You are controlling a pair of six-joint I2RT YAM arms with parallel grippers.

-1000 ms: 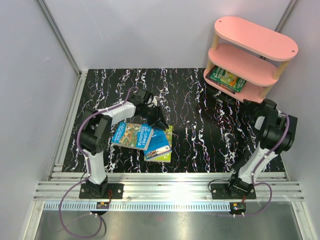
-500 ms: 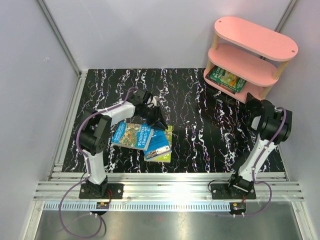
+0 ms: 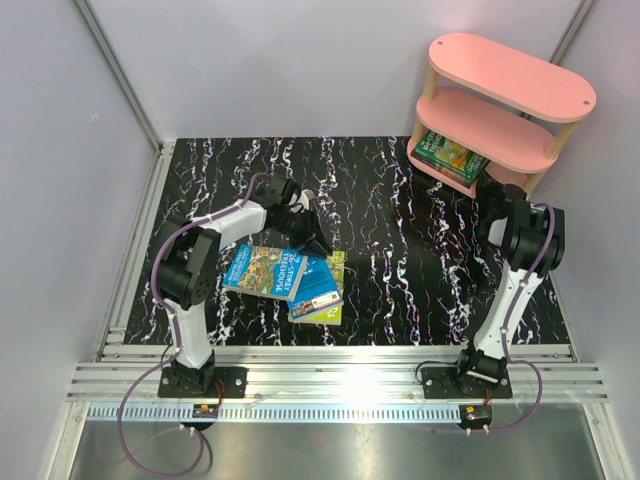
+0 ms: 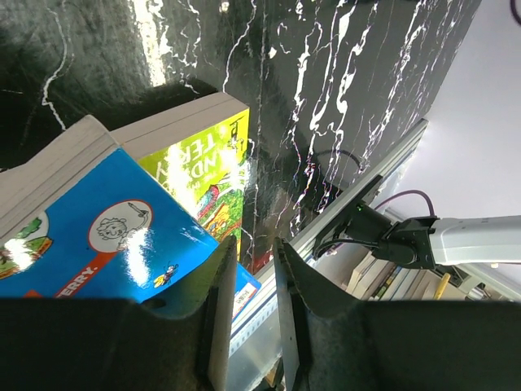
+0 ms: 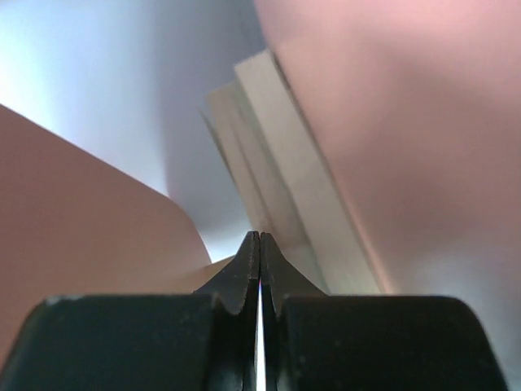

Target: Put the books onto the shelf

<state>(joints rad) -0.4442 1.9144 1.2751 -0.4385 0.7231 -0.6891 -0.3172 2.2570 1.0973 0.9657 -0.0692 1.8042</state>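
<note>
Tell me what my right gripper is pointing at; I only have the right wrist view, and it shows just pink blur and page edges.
Observer: The right gripper is at the bottom tier of the shelf, where a green-covered book lies.
Operator: Any books on the table?
Observer: Three in a pile: two blue books over a yellow-green book, by the left arm.
Operator: Is that arm holding one?
Observer: No. The left gripper is low at the pile's far edge, with nothing between its jaws.

Pink shelf (image 3: 510,75), blue and yellow-green books (image 3: 300,285), black white-veined tabletop (image 3: 400,210).
</note>
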